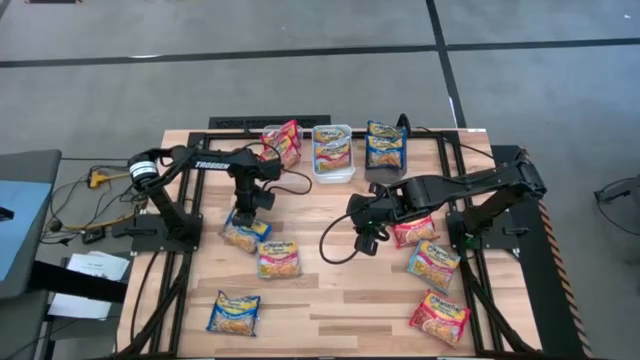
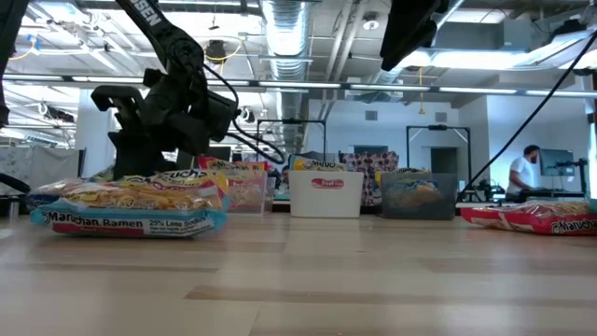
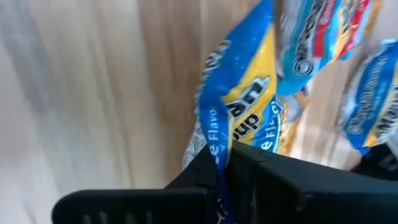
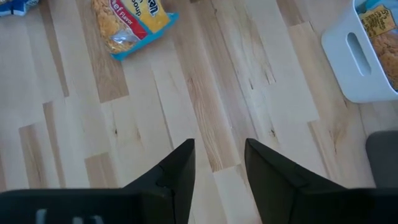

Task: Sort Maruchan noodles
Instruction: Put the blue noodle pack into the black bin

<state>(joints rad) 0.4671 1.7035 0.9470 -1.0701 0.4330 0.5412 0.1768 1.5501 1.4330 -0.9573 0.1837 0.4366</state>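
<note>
The Maruchan noodles, glossy flat square plastic ramen packets, lie scattered over the pale wooden table (image 1: 330, 300), with some already in the three bins at its far edge: a clear bin (image 1: 283, 146), a white bin (image 1: 333, 152) and a dark bin (image 1: 385, 148). The left gripper (image 1: 247, 213) is down at the blue-and-yellow packet (image 3: 239, 115) near the table's left-centre and has clamped its fingers on that packet's edge, which stands crumpled between them in the left wrist view. The right gripper (image 4: 219, 163) hangs over bare wood mid-table, fingers parted and holding nothing. Such a thin pinch on slick film may slip once the packet is lifted. The light-blue-and-pink packet (image 1: 279, 259) lies just beside it and could be dragged along.
</note>
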